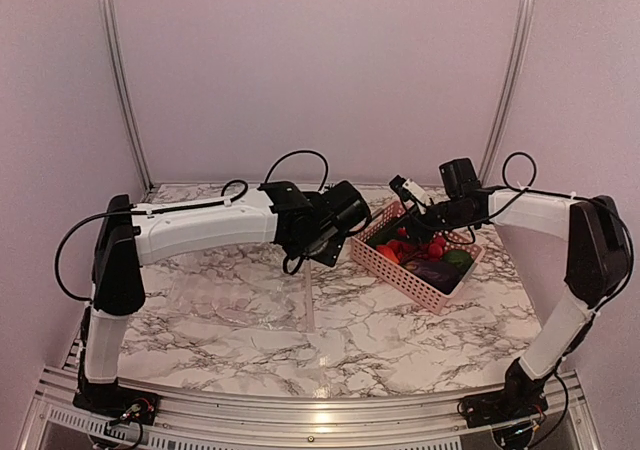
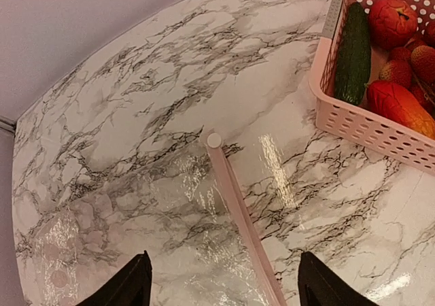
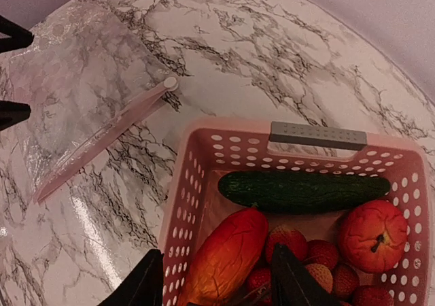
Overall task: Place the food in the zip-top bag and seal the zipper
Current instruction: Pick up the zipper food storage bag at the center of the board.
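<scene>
2 robot arms are reaching over a marble table (image 1: 400, 340). The left gripper (image 2: 223, 258) is hovering, jaws apart, over the flat bag (image 2: 136, 211). The right gripper (image 3: 217, 249), jaws apart, is hanging above the food (image 3: 302, 190) lying in the basket (image 3: 178, 204)

Lab booth — aluminium frame (image 1: 122, 80), marble tabletop (image 1: 400, 330)

Pink perforated basket (image 1: 398, 273), marble-patterned table (image 1: 380, 342), pale backdrop (image 1: 320, 70)
</scene>
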